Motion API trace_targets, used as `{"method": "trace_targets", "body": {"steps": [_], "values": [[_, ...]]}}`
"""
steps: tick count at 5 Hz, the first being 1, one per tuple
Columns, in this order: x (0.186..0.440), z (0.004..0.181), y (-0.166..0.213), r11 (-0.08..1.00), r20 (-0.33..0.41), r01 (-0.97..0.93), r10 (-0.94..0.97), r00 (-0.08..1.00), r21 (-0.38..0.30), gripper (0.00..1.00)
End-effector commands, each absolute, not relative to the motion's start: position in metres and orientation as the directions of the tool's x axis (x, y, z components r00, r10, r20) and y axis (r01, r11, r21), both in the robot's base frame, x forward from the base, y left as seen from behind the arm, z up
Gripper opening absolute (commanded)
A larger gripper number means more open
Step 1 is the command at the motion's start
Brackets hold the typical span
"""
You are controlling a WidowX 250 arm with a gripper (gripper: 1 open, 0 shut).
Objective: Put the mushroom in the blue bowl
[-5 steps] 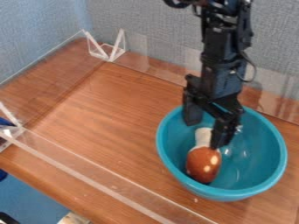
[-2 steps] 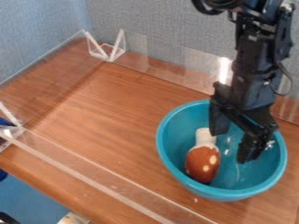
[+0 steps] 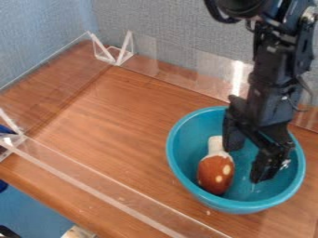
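One mushroom (image 3: pixel 217 172) lies inside one blue bowl (image 3: pixel 187 139), cap toward the near rim, stem toward the far rim. My end effector (image 3: pixel 255 153), fingers apart, holds nothing.

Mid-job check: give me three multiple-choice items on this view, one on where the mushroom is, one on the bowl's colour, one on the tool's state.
1. Where does the mushroom lie?
A. on the wooden table
B. inside the blue bowl
C. between the tool's fingers

2. What colour is the bowl?
A. red
B. white
C. turquoise-blue

3. How does the tool stand?
A. open, holding nothing
B. shut on the mushroom
C. shut on the bowl's rim

Answers:
1 B, its orange-brown cap rests on the bowl's floor.
2 C, the glossy walls are turquoise-blue.
3 A, the fingers stand apart over the bowl, beside the mushroom.
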State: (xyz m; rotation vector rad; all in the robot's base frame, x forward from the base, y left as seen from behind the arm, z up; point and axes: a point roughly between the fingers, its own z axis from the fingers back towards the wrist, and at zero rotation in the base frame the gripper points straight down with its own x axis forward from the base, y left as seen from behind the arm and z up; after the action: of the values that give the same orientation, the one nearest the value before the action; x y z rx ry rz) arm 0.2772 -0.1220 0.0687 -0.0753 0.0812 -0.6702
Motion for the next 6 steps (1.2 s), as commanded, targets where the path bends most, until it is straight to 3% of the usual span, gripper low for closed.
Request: {"method": "trace_targets", "body": {"steps": [1,2,3,5,6], "values": [[0.285,0.074,-0.129,0.770,0.000,0.633,-0.635,0.772,-0.077,1.00],[0.290,0.062,-0.132,0.768,-0.008,0.636,-0.638,0.770,-0.079,1.00],[0.288,0.052,-0.137,0.742,-0.019,0.665,-0.668,0.744,-0.083,0.00],[0.282,0.052,-0.148,0.679,-0.018,0.730,-0.733,0.680,-0.079,0.00],[0.283,0.063,-0.142,0.684,-0.020,0.725,-0.728,0.685,-0.082,0.00]]}}
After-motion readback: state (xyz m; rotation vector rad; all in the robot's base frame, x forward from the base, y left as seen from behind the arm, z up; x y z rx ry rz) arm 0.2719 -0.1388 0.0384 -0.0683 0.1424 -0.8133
